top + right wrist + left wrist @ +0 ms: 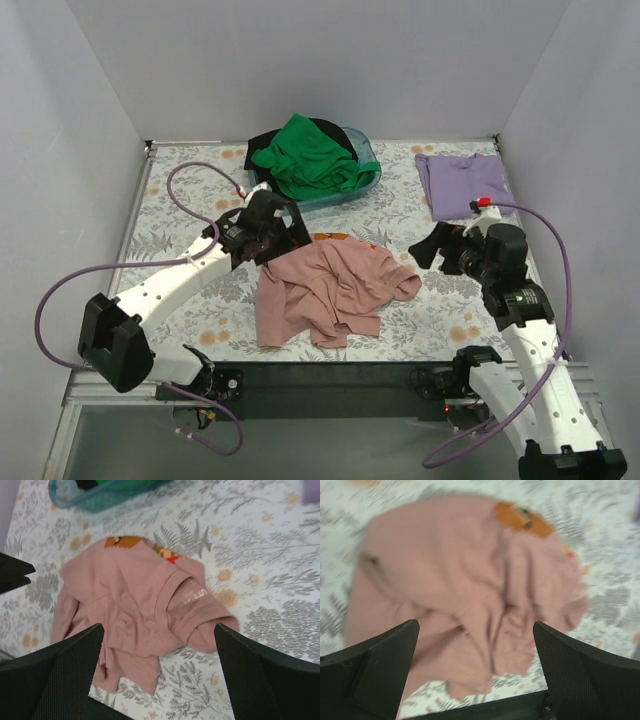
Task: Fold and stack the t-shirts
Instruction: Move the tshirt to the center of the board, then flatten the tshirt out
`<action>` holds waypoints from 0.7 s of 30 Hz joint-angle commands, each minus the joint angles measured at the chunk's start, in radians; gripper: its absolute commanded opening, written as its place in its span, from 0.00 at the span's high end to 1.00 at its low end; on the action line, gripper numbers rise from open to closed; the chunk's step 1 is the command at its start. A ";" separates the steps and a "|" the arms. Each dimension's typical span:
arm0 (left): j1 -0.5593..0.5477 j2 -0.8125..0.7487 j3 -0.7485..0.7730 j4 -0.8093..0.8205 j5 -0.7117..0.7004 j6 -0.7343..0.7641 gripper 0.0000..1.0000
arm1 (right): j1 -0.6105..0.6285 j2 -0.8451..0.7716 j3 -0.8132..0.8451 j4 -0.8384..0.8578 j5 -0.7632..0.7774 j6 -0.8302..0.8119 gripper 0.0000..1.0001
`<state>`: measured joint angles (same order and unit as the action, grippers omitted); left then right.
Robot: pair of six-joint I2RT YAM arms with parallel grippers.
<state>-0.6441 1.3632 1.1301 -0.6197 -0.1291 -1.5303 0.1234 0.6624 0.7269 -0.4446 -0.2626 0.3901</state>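
The dusty pink t-shirt (330, 288) lies crumpled on the floral table near the front middle; its orange chest graphic peeks out at its far edge. It also shows in the left wrist view (465, 580) and the right wrist view (135, 610). My left gripper (285, 228) hovers open and empty just beyond the shirt's far left edge. My right gripper (440, 248) is open and empty to the right of the shirt. The lavender t-shirt (462, 184) lies folded flat at the back right. The green t-shirt (312, 158) and a black one (268, 138) are piled in a basin.
A teal plastic basin (345, 190) holding the green and black shirts stands at the back middle; it also shows in the right wrist view (95, 497). Grey walls enclose the table on three sides. Purple cables loop from both arms.
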 commanded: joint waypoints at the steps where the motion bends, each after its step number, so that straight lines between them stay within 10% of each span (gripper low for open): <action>1: 0.003 -0.157 -0.097 -0.103 -0.115 -0.099 0.02 | 0.188 0.009 -0.030 -0.049 0.090 0.026 0.02; 13: 0.000 -0.437 -0.562 -0.230 0.089 -0.344 0.02 | 1.006 0.310 -0.075 -0.121 0.663 0.410 0.02; 21: 0.000 -0.435 -0.688 -0.183 0.236 -0.364 0.04 | 1.064 0.477 -0.058 -0.106 0.711 0.515 0.02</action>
<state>-0.6434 0.9386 0.4709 -0.8295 0.0055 -1.8675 1.1770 1.1324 0.6338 -0.5503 0.3607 0.8143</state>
